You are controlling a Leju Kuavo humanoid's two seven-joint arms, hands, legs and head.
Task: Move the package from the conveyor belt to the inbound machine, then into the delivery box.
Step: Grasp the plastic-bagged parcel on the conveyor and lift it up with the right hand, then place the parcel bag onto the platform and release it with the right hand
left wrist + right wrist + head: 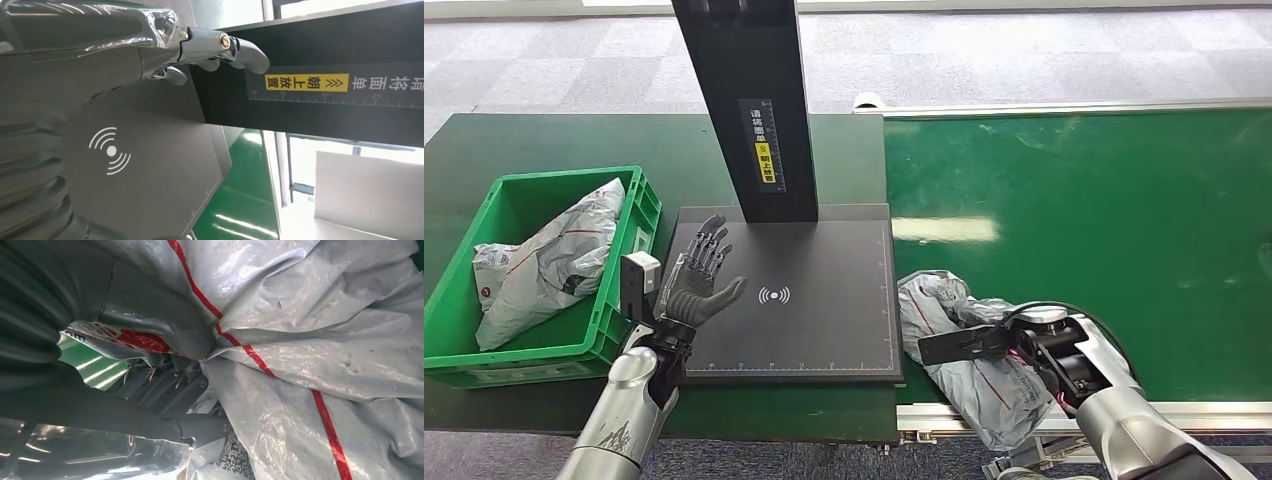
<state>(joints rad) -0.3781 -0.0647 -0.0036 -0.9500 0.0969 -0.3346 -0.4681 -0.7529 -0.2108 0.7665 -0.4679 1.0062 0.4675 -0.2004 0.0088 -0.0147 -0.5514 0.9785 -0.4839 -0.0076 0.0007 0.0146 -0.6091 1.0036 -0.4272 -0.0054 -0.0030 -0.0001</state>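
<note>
On the near edge of the green conveyor belt (1084, 220), just beside the dark scanner plate (824, 330), the grey plastic package (969, 375) is lying crumpled, and the right hand (969, 342) is closing on it: in the right wrist view the thumb and fingers (165, 385) are pinching a fold of the wrapper. So the first step, the pickup, is under way. The left hand (699, 275) is hovering over the plate's left side, fingers spread and holding nothing. The green crate (639, 215) to the left is already holding a similar bag (554, 260). Next, I judge, the package is needing a lift clear of the belt edge and a short carry leftward onto the plate, under the black post (754, 110).
</note>
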